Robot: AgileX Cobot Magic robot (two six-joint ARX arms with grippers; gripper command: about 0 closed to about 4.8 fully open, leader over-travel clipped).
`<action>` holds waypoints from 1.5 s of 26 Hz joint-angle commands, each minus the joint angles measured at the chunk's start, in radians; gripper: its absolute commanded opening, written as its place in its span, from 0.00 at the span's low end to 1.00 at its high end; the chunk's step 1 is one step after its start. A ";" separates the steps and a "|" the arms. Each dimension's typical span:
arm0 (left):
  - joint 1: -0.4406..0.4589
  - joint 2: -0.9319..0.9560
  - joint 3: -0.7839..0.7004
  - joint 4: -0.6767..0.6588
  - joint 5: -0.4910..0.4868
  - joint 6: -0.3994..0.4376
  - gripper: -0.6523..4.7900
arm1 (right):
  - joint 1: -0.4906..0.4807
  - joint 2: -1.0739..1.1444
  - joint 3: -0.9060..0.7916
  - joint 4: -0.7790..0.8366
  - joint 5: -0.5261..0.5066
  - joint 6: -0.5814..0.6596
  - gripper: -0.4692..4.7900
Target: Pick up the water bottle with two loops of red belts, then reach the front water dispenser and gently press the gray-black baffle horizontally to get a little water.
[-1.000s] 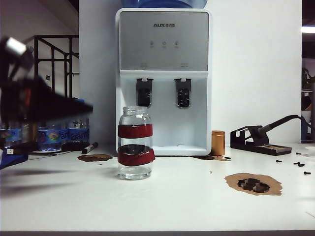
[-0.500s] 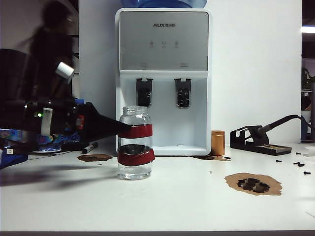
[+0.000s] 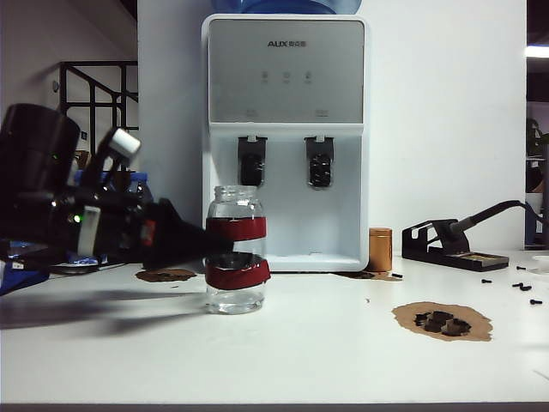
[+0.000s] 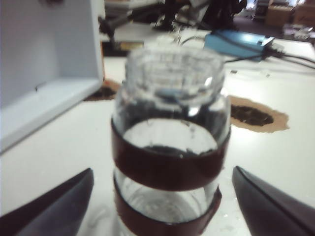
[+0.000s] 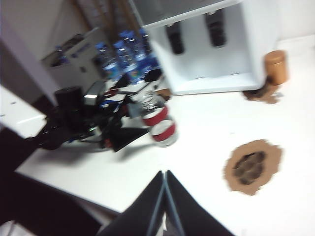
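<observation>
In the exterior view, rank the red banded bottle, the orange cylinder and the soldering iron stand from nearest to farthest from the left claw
Left claw, open, reaches in from the left side of the table.
1. Water bottle: right at the claw tips, centre-left.
2. Orange cylinder: right of the water dispenser base.
3. Soldering iron stand: far right of the table.
</observation>
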 commanded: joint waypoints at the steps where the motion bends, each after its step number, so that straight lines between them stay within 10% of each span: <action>1: -0.024 0.035 0.006 0.011 -0.029 0.004 1.00 | 0.002 0.002 0.026 0.005 0.035 -0.019 0.08; 11: -0.074 0.105 0.106 0.027 -0.134 0.006 1.00 | 0.002 0.002 0.028 0.026 0.089 -0.026 0.08; 13: -0.079 0.105 0.113 0.027 -0.143 0.006 0.71 | 0.001 0.002 0.029 0.036 0.089 -0.014 0.08; 14: -0.080 0.105 0.113 0.027 -0.152 0.005 0.27 | 0.001 0.002 0.034 0.039 0.089 -0.006 0.08; 16: -0.080 0.105 0.113 0.027 -0.163 0.005 0.11 | 0.001 0.002 0.037 0.074 0.077 0.010 0.08; 25: -0.085 0.105 0.166 0.059 -0.293 0.005 0.11 | 0.002 0.103 0.051 0.174 0.040 0.055 0.08; 39: -0.085 0.112 0.523 -0.327 -0.441 0.001 0.11 | 0.002 0.218 0.051 0.277 0.040 0.019 0.08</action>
